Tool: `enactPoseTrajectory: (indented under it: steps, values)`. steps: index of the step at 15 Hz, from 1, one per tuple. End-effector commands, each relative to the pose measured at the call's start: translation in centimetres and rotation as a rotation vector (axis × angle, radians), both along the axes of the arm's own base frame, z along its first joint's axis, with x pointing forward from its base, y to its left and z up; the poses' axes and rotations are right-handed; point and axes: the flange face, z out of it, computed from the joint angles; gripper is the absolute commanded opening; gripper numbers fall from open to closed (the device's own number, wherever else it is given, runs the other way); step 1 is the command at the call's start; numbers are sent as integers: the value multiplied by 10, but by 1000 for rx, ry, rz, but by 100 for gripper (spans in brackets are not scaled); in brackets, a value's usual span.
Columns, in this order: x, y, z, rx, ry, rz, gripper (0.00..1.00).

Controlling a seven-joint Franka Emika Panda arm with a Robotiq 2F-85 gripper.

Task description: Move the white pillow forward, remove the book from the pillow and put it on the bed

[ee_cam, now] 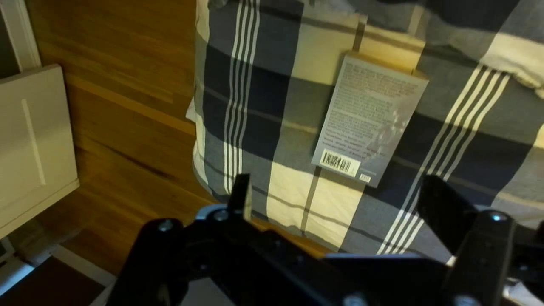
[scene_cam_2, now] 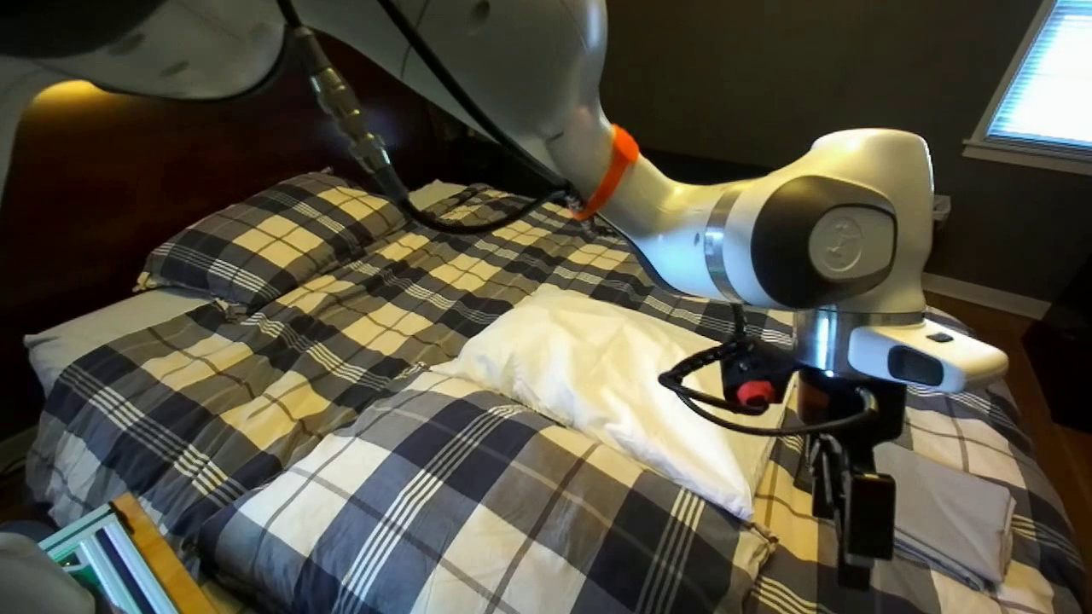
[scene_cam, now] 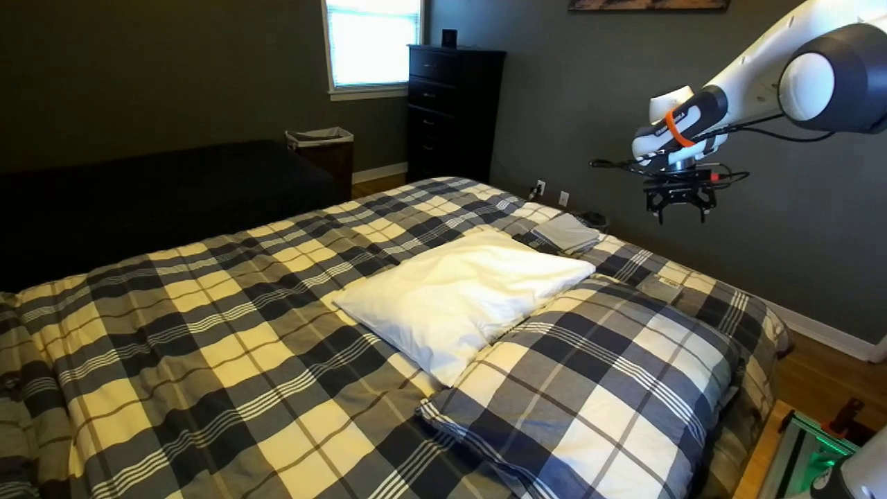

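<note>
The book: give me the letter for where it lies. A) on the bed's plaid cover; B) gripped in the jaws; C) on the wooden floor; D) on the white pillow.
A: in the wrist view the book lies barcode side up on the bed, and an exterior view shows it apart from the white pillow.

Franka Emika Panda arm [scene_cam: 759,62], finished glossy white. Large charcoal joint cover [scene_cam: 856,76] with round white cap [scene_cam: 807,86]. Orange strap [scene_cam_2: 614,172] wrapped round the arm, visible in both exterior views; pale marking [scene_cam: 688,119] nearby, too small to read. Narrow polished metal ring [scene_cam_2: 715,243]. Dark round cover [scene_cam_2: 778,234], grey disc [scene_cam_2: 847,241] at its centre bearing a raised emblem [scene_cam_2: 843,232]. White housing [scene_cam_2: 972,354], rounded end, dark oval inset [scene_cam_2: 915,365]. Silver cylindrical collar [scene_cam_2: 823,341]. Black cable [scene_cam_2: 465,228], ribbed silver connector [scene_cam_2: 345,115]. Red fitting [scene_cam_2: 756,392] among looped black leads [scene_cam_2: 671,380]. End effector [scene_cam: 682,216]: Robotiq, matt black, two fingers [ee_cam: 444,208], bright round-headed screws [ee_cam: 221,214].
</note>
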Motion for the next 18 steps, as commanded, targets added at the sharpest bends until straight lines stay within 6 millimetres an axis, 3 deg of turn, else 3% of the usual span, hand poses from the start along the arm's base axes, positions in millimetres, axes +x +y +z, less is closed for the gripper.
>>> enactPoseTrajectory:
  steps: [1, 6, 10, 14, 15, 18]
  values:
    - [-17, 38, 10, 114, -5, 20, 100]
    - [-26, 74, 19, 174, -10, 34, 100]
    - [-35, 88, 25, 174, -37, 16, 100]
    - [-44, 94, 33, 151, -71, -26, 100]
    - [-32, 86, 30, 164, -43, -12, 100]
    - [-32, 87, 32, 164, -49, -13, 100]
